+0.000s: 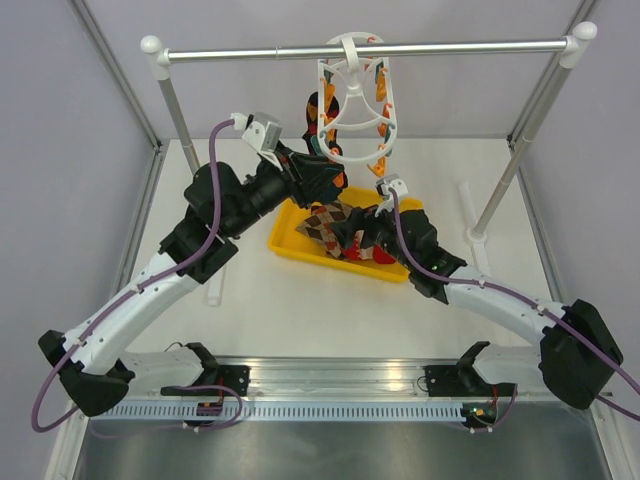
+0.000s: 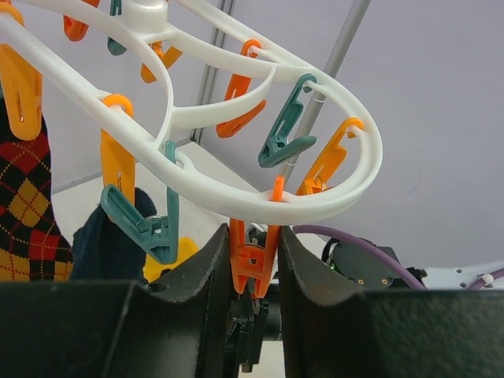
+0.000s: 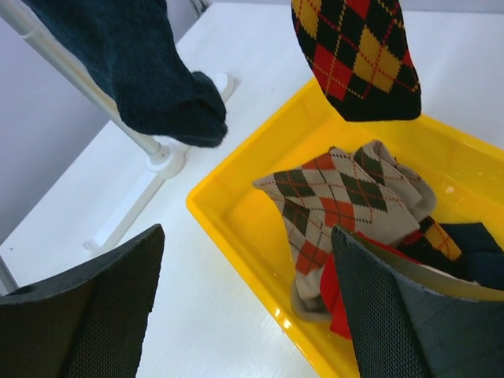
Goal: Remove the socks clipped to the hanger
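The white oval hanger hangs by its hook from the silver rail. In the left wrist view its ring carries orange and teal pegs. My left gripper is shut on an orange peg at the ring's lower edge; no sock shows in that peg. A red, black and yellow argyle sock and a dark navy sock still hang clipped; both show in the right wrist view, argyle and navy. My right gripper is open and empty, well above the tray's middle.
A yellow tray under the hanger holds loose socks: a beige argyle one, a red one and dark ones. The silver rail stands on two white posts; its left foot is beside the tray.
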Controlling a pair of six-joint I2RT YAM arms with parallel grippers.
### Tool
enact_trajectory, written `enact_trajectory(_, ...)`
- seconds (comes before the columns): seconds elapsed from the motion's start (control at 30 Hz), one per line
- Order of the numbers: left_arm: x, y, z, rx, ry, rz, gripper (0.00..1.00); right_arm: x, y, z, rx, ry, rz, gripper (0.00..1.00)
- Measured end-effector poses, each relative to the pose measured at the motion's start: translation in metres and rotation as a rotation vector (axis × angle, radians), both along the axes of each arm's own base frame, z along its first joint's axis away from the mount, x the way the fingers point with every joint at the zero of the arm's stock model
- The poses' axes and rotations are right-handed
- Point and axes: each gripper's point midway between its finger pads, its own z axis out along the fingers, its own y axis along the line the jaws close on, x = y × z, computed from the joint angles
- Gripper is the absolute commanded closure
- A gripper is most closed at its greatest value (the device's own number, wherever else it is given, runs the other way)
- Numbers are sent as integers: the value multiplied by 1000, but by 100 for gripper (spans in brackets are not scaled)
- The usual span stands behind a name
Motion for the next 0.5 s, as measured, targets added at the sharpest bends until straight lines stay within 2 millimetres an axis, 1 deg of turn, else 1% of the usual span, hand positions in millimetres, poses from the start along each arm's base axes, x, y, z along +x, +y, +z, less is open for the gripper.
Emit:
enact_trajectory(0.13, 2, -2, -2, 4, 4, 1, 98, 6, 11, 3, 52, -34, 20, 8)
enact_trajectory(0.3, 4, -4, -3, 6, 7, 2, 98, 14, 24, 6, 122, -51, 44, 7)
enact_trajectory(0.5, 7, -5, -5, 9, 12, 8, 98, 29, 25, 8, 212, -38, 33, 8)
